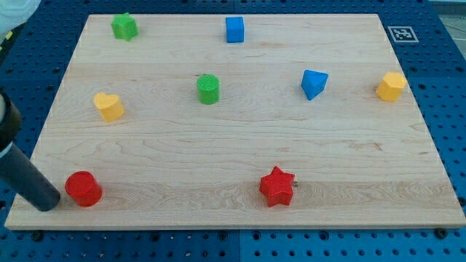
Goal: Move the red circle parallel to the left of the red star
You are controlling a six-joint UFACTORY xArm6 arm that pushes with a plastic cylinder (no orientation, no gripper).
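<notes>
The red circle (84,188) sits near the board's bottom-left corner. The red star (277,187) lies at the bottom, right of centre, at about the same height in the view. My tip (48,204) rests on the board just left of the red circle, almost touching it. The dark rod rises from the tip toward the view's upper left edge.
A yellow heart (108,106), green cylinder (208,89), blue triangular block (314,84) and yellow hexagon (391,86) lie across the middle. A green star (124,27) and blue cube (234,30) sit near the top. The wooden board (233,153) ends just below the red blocks.
</notes>
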